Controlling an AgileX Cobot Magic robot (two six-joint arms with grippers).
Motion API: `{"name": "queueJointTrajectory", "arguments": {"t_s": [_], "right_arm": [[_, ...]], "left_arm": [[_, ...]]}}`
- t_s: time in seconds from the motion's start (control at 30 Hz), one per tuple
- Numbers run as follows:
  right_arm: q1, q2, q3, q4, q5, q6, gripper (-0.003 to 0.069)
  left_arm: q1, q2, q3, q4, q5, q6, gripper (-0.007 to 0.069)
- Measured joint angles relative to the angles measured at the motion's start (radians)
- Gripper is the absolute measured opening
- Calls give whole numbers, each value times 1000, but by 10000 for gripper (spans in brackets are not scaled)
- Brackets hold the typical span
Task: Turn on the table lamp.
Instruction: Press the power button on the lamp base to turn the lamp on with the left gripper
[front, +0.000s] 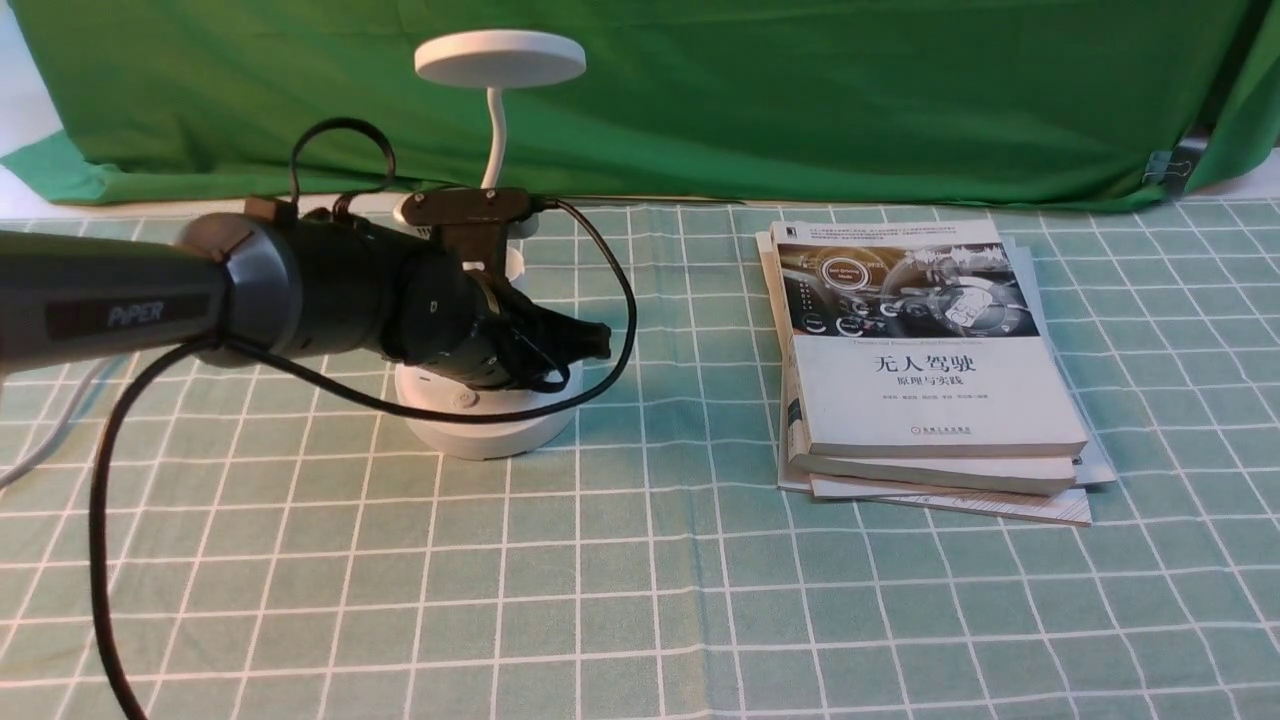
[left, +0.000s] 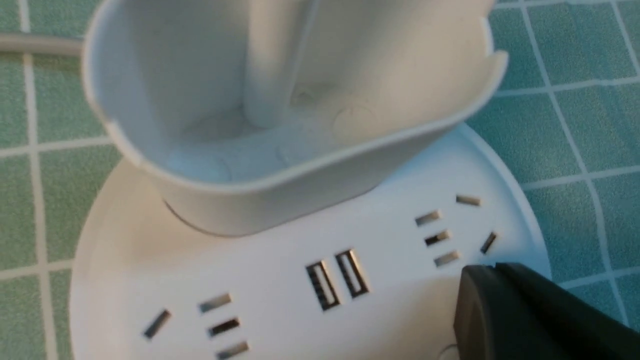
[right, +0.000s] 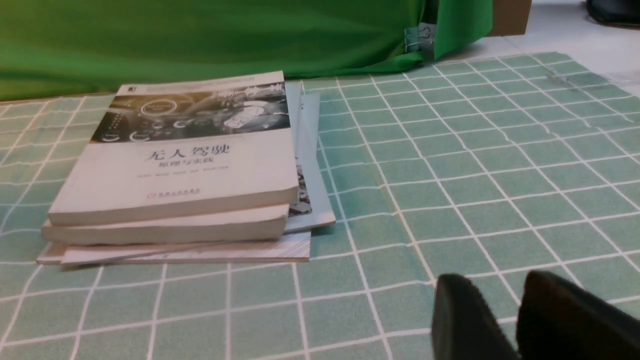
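The white table lamp stands at the left of the table, with its disc head (front: 500, 58) high on a thin bent neck (front: 495, 135) and no glow showing. My left gripper (front: 595, 340) is shut, and its dark fingertips (left: 480, 280) hang low over the round base (front: 490, 430) with nothing held. In the left wrist view they sit by a socket (left: 440, 237), next to two USB ports (left: 337, 277) and below the cup-like holder (left: 280, 125). A small round button (front: 462, 400) shows on the base's front. My right gripper (right: 500, 295) hovers over the cloth, its fingers a narrow gap apart.
A stack of books and booklets lies at the table's right centre, also in the right wrist view as the books (right: 175, 170). A green backdrop (front: 800, 90) hangs behind. The left arm's black cable (front: 600, 380) loops across the base. A grey-white cord (front: 50, 430) trails left.
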Motion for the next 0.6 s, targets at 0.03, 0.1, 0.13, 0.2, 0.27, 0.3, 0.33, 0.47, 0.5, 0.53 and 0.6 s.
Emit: {"name": "queueJointTrajectory", "arguments": {"t_s": [0.03,0.1,0.13,0.2,0.27,0.3,0.33,0.47,0.5,0.53,0.6], "right_arm": [[0,0,0,0,0,0,238],[0,0,0,0,0,0,238],[0,0,0,0,0,0,238],[0,0,0,0,0,0,238],[0,0,0,0,0,0,238],[0,0,0,0,0,0,238],[0,0,0,0,0,0,238],[0,0,0,0,0,0,238],[0,0,0,0,0,0,238],[0,0,0,0,0,0,238],[0,0,0,0,0,0,238]], "left_arm": [[0,-11,-1,7,15,0,21],[0,-22,-1,14,24,0,21],[0,-39,-2,24,30,0,21],[0,-54,-5,24,34,0,21],[0,-57,-6,37,34,0,21],[0,-57,-6,43,34,0,21],[0,-54,-6,48,35,0,21],[0,-37,-6,56,50,0,21],[0,-29,-6,56,60,0,21],[0,-26,-6,56,62,0,21],[0,-14,-4,58,74,-3,21]]}}
